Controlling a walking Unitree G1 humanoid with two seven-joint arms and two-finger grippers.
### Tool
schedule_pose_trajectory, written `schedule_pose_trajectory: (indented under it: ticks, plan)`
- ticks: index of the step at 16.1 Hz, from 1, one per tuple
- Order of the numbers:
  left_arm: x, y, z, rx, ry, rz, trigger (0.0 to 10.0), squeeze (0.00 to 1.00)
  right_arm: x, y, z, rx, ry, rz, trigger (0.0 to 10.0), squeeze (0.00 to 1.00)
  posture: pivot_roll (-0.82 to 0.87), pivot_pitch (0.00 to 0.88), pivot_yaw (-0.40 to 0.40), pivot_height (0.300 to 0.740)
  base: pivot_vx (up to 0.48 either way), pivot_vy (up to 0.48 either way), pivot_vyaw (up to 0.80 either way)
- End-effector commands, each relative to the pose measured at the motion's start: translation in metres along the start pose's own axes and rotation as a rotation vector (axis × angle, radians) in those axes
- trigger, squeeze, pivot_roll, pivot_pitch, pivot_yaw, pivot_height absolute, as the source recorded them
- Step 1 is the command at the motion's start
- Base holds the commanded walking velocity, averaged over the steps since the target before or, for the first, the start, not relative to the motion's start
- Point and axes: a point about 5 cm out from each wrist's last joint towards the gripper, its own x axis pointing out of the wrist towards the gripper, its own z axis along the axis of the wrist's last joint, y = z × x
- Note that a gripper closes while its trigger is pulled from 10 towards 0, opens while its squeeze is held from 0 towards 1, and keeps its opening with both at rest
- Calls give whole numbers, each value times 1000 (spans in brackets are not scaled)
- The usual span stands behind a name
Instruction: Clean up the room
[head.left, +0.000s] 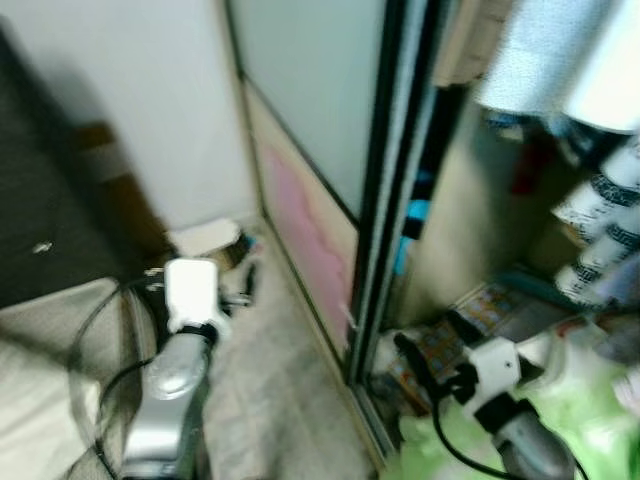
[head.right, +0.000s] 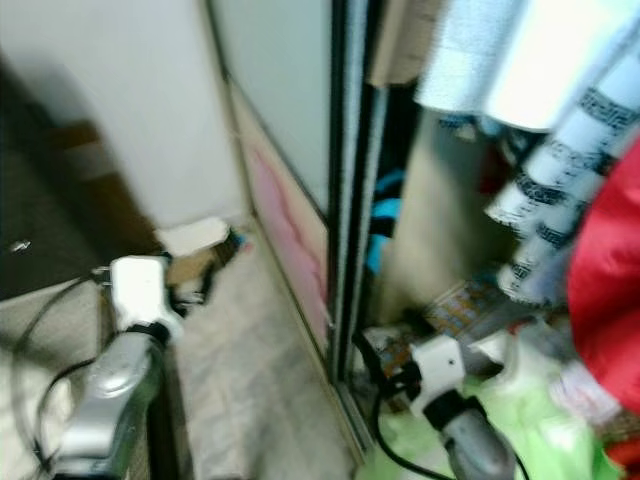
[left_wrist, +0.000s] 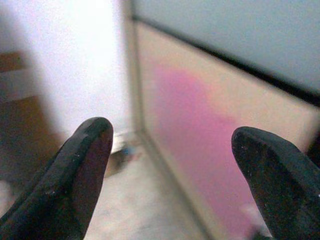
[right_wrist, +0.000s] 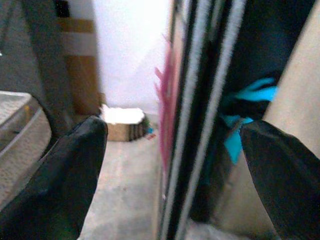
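Note:
I stand before a closet with a black sliding door frame (head.left: 385, 200); the picture is blurred. My left gripper (left_wrist: 170, 135) is open and empty, held low over the floor and facing a panel with a pink stain (left_wrist: 200, 145). My right gripper (right_wrist: 172, 132) is also open and empty, right at the door frame's edge (right_wrist: 200, 120), near the closet's bottom. Inside the closet lie a light green thing (head.left: 560, 420) and patterned clutter (head.left: 480, 310), beside my right arm (head.left: 500, 395). A small cardboard box with a white top (head.left: 205, 240) sits on the floor in the corner.
Clothes hang in the closet: white patterned pieces (head.left: 600, 220) and a red garment (head.right: 610, 270). Something blue (head.left: 415, 215) sticks out behind the frame. A pale mattress (head.left: 40, 350) with black cables lies at the lower left. A grey floor strip (head.left: 270, 380) runs between the arms.

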Motion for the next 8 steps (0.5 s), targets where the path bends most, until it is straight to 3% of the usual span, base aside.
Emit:
schedule_pose_trajectory:
  ticks: [1, 2, 3, 5, 6, 8]
  plan:
    - [-2, 3, -1, 3, 11, 34, 10000, 0, 1, 0, -3, -9, 3, 1, 10000, 0, 7, 0, 38, 740, 0, 0, 800]
    - [-9, 15, -7, -49, 57, 138, 10000, 0, 10, 4, -6, -41, -14, 10, 10000, 0, 14, 0, 47, 740, 0, 0, 800]
    - [-12, 18, -9, -69, 71, 158, 10000, 0, 22, 4, 5, -53, -39, 15, 10000, 0, 20, 0, 47, 740, 0, 0, 800]
    - [-25, 22, -19, -86, 110, 148, 10000, 0, 66, 17, 84, -90, -189, 16, 10000, 0, 49, 0, 32, 740, 0, 0, 800]
    - [-27, 22, -21, -88, 116, 151, 10000, 0, 71, 19, 91, -79, -203, -1, 10000, 0, 56, 0, 25, 740, 0, 0, 0]
    - [-26, 20, -17, -106, 95, 165, 10000, 0, 82, 18, 85, -32, -173, -75, 10000, 0, 75, 0, 7, 740, 0, 0, 0]
